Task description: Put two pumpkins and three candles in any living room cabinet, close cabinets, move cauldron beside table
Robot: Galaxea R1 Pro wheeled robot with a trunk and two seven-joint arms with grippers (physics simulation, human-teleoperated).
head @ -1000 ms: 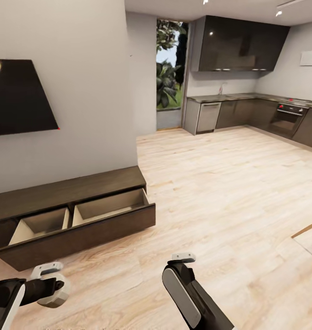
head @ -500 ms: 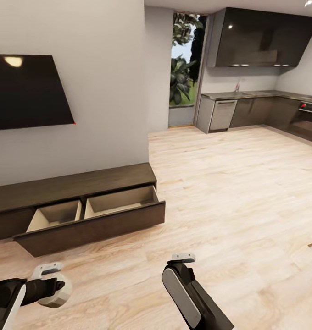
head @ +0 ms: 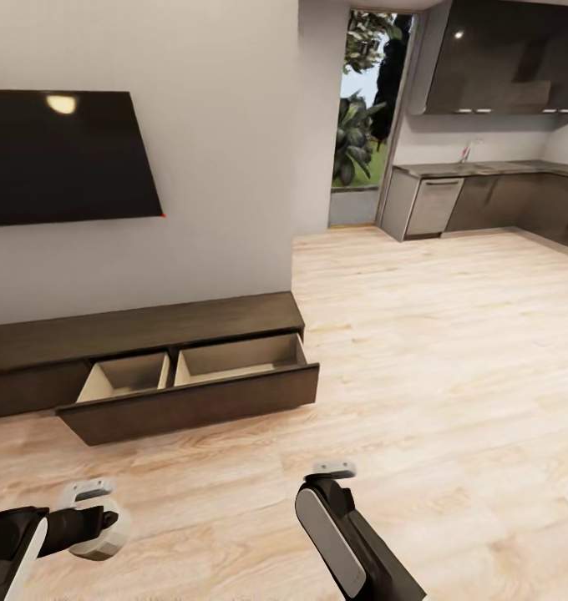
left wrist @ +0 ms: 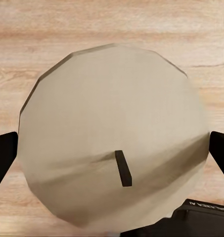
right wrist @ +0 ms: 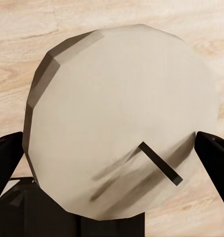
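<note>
Two candles in my grip: left gripper (left wrist: 112, 163) clamped on off-white candle (left wrist: 114, 133), right gripper (right wrist: 112, 158) clamped on another candle (right wrist: 119, 123); open cabinet (head: 192, 392) ahead.

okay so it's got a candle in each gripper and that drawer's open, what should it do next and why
Probably roll closer to the cabinet, toward its open drawer. Each gripper is shut on an off-white candle, left gripper and right gripper, yet in the head view both arms hang over bare floor, apart from the drawer, whose beige compartments look empty. It seems too far to drop anything in.
</note>
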